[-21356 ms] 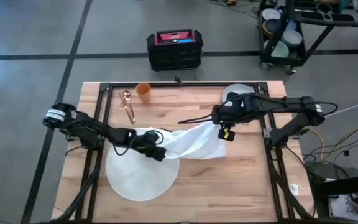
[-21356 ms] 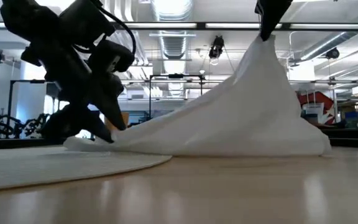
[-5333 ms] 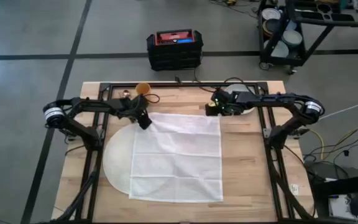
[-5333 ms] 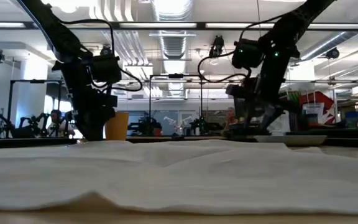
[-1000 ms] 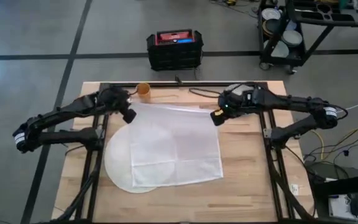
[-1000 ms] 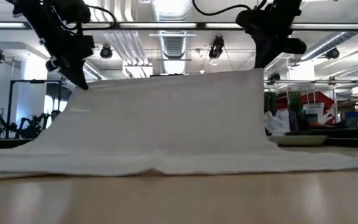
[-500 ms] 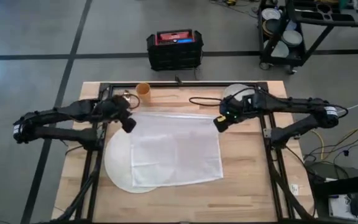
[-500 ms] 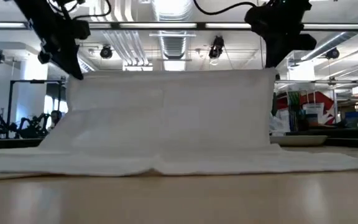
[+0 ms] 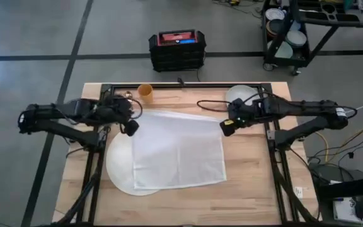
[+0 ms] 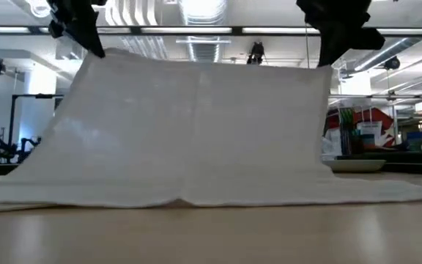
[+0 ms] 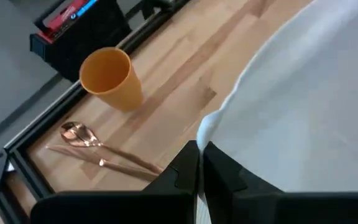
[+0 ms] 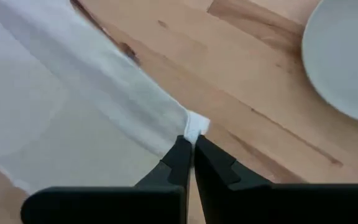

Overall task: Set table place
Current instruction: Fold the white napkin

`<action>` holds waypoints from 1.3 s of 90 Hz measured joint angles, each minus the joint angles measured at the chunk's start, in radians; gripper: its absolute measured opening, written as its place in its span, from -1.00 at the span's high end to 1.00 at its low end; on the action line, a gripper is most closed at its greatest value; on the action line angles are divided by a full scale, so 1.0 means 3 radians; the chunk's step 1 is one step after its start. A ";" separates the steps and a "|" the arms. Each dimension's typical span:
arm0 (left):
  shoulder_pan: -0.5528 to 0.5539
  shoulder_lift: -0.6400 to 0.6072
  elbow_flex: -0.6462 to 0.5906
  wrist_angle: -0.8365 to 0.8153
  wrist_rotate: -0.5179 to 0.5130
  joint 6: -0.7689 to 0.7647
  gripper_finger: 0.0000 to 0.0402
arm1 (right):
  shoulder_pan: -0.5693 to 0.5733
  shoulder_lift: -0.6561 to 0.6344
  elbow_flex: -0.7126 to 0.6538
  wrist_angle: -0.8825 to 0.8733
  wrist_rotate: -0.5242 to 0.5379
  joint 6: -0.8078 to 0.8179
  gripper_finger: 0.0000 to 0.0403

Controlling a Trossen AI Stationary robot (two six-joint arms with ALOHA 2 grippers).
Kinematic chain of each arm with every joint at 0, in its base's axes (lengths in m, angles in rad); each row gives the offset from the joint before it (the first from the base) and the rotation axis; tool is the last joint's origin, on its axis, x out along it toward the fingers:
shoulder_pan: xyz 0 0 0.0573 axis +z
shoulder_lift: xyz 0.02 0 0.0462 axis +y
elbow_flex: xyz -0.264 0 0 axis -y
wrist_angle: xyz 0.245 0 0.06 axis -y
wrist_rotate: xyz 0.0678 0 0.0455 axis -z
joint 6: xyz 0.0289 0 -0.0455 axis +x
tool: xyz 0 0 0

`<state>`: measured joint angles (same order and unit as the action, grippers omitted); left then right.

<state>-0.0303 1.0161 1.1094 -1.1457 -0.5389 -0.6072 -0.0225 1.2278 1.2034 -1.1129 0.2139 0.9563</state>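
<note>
Big picture first: the light-wood worktop (image 9: 244, 183) carries a white cloth (image 9: 178, 151) draped over most of the round white mat (image 9: 120, 169), whose curved edge peeks out on the left arm's side. Both arms hoist the cloth's far edge high so it hangs like a curtain, near edge trailing on the wood, probably to fold or reposition it. Left gripper (image 9: 131, 127) is pinched on one far corner, right gripper (image 9: 226, 127) clamped on the other, keeping that edge taut. Beyond them wait the pale plate (image 9: 241, 94), the orange cup (image 9: 145, 93) and a copper spoon (image 11: 98, 157), unplaced.
</note>
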 joint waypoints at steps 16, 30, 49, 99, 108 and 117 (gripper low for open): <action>-0.0151 0.0287 -0.0067 0.0191 0.0171 0.0081 1.00 | 0.0143 0.0146 -0.0003 0.0385 0.0051 0.0164 1.00; -0.0353 0.0421 -0.0053 0.0348 0.0201 0.0088 1.00 | 0.0231 0.0247 -0.0003 0.0657 0.0079 0.0336 1.00; -0.0746 0.0443 0.0040 0.0403 0.0221 -0.0253 1.00 | 0.0430 0.0328 0.0091 0.0716 0.0081 0.0442 1.00; -0.1755 0.0899 0.0144 0.0441 -0.0062 -0.1406 1.00 | 0.1273 0.0378 0.0393 0.0660 0.0272 0.0463 1.00; -0.1924 0.0953 0.0144 0.0440 -0.0061 -0.1596 1.00 | 0.1410 0.0380 0.0393 0.0550 0.0344 0.0619 1.00; -0.2063 0.0998 0.0144 0.0424 -0.0062 -0.1680 1.00 | 0.1524 0.0384 0.0393 0.0437 0.0397 0.0778 1.00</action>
<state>-0.6492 1.3155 1.1526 -1.0183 -0.5575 -1.1112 0.4347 1.3430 1.3212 -0.9816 0.3330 1.1896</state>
